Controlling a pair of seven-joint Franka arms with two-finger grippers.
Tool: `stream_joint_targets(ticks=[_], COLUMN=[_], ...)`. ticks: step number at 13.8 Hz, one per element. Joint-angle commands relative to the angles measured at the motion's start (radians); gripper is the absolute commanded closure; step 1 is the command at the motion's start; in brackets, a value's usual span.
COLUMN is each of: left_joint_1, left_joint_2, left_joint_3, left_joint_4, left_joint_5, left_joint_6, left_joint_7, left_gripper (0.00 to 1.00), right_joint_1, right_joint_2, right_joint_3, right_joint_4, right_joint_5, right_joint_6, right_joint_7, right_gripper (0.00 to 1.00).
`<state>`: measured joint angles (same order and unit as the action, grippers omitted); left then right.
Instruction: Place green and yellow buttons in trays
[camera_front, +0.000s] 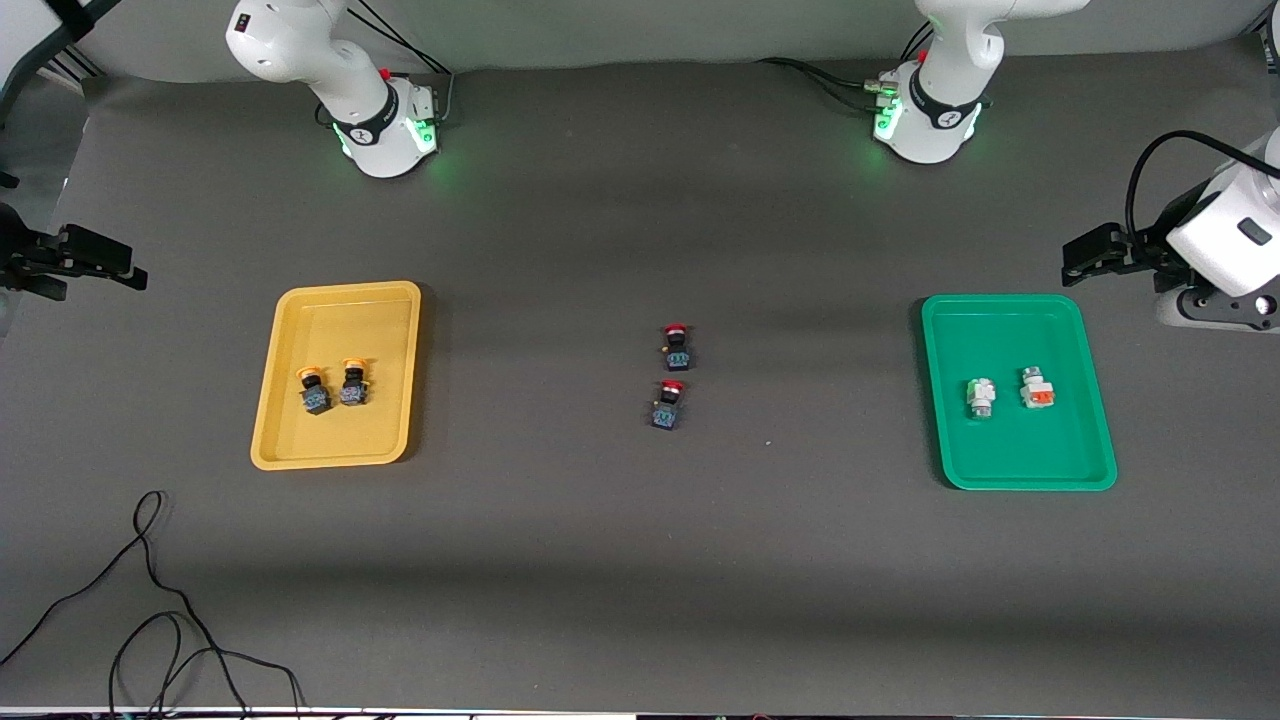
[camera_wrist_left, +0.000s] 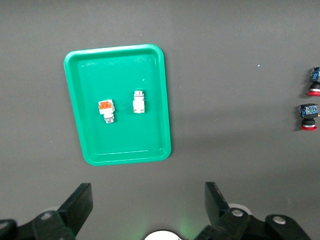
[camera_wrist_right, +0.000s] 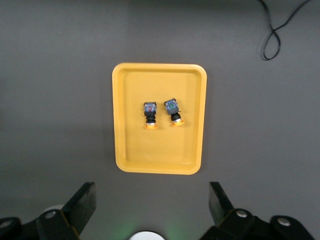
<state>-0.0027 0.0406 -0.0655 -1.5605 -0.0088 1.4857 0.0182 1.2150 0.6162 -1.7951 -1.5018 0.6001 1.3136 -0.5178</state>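
Resting in their trays, all four task buttons lie sorted on the dark surface (camera_front: 560, 560) while the left arm waits and the right arm moves.

Two yellow-capped buttons (camera_front: 333, 387) lie side by side in the yellow tray (camera_front: 300, 455) toward the right arm's end; two white buttons (camera_front: 1010, 393) lie in the green tray (camera_front: 1000, 478) toward the left arm's end. Two red-capped switches (camera_front: 672, 375) sit between the trays. The left pincer (camera_wrist_left: 147, 200) and right pincer (camera_wrist_right: 150, 200) hang spread and empty, each at its own edge of the surface.
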Motion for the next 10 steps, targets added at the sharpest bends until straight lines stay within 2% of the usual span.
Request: stream_joint_targets(ticks=[1, 3, 10], left_joint_1=[-0.019, -0.019, -0.019], left_joint_2=[-0.011, -0.013, -0.019], left_joint_3=[0.015, 0.015, 0.015], left_joint_4=[0.011, 0.011, 0.010], left_joint_5=[0.006, 0.007, 0.007], left_joint_6=[-0.019, -0.019, -0.015], left_joint_7=[-0.004, -0.004, -0.004], left_gripper=[0.00, 0.00, 0.00], right_joint_1=[0.009, 0.003, 0.001], right_joint_2=[-0.003, -0.016, -0.012], right_joint_3=[0.029, 0.055, 0.056], right_joint_4=[0.032, 0.037, 0.031], right_joint_5=[-0.020, -0.019, -0.019], right_joint_6=[0.001, 0.003, 0.003], right_joint_7=[0.111, 0.117, 0.122], right_gripper=[0.00, 0.00, 0.00])
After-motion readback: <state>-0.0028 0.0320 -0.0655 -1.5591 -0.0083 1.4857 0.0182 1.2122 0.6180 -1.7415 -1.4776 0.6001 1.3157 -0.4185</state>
